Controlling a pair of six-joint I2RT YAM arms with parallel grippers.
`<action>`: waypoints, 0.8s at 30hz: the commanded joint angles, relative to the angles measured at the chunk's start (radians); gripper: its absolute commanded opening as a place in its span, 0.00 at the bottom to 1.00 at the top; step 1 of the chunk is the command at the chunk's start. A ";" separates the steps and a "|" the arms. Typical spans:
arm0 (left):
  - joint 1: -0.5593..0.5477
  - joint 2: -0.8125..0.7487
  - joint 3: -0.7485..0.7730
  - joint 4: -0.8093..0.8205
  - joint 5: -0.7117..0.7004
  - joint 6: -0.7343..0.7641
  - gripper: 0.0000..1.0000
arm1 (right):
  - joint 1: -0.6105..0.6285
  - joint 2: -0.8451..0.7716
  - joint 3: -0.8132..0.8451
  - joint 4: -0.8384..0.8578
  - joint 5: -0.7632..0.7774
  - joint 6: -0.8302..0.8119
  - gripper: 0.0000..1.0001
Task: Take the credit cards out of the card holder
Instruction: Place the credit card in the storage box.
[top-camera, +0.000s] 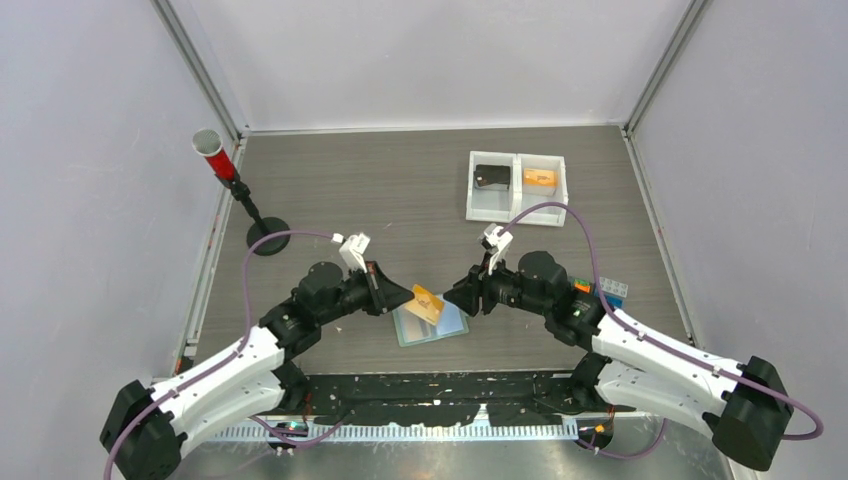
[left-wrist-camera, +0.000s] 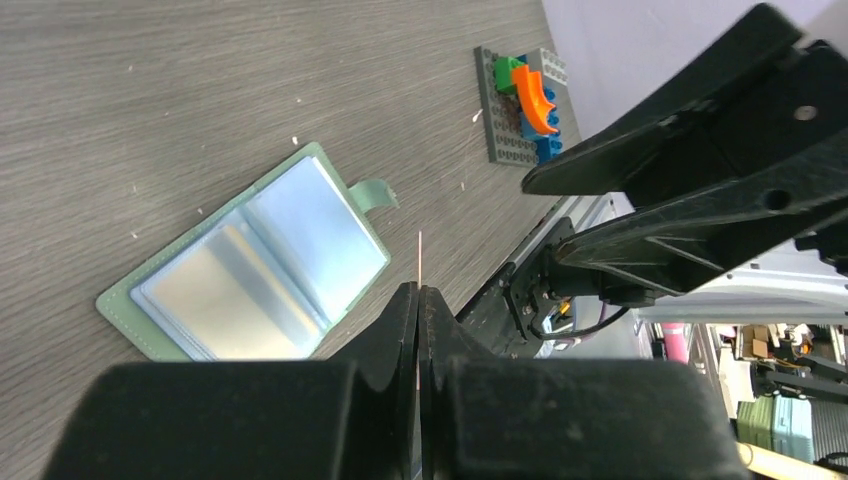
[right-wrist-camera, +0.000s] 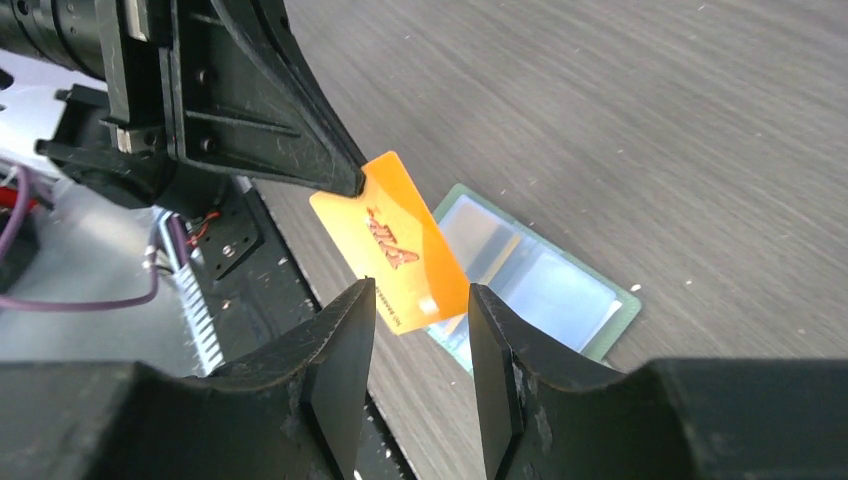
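Observation:
The sage-green card holder (top-camera: 432, 327) lies open and flat on the table, its pale blue-grey pockets (left-wrist-camera: 250, 265) facing up and its snap tab sticking out at one side. An orange credit card (right-wrist-camera: 390, 240) hangs in the air just above it. My left gripper (top-camera: 405, 295) is shut on one corner of that card, which shows edge-on as a thin line (left-wrist-camera: 419, 255) in the left wrist view. My right gripper (right-wrist-camera: 420, 300) stands open, its fingers apart on either side of the card's opposite corner without touching it. The holder (right-wrist-camera: 540, 280) lies beyond.
A white two-compartment tray (top-camera: 517, 212) at the back right holds a black flat piece (top-camera: 492, 177) and an orange item (top-camera: 539, 178). A red microphone on a black stand (top-camera: 222, 165) is at the left. A small brick build (left-wrist-camera: 522, 100) sits right of the holder.

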 joint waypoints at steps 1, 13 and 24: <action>0.002 -0.053 -0.004 0.065 0.015 0.068 0.00 | -0.031 0.010 0.017 0.041 -0.160 0.043 0.47; 0.002 0.034 0.192 -0.222 0.361 0.241 0.00 | -0.070 0.151 0.220 -0.145 -0.464 -0.207 0.47; 0.002 0.063 0.199 -0.182 0.470 0.237 0.00 | -0.068 0.303 0.277 -0.154 -0.593 -0.218 0.52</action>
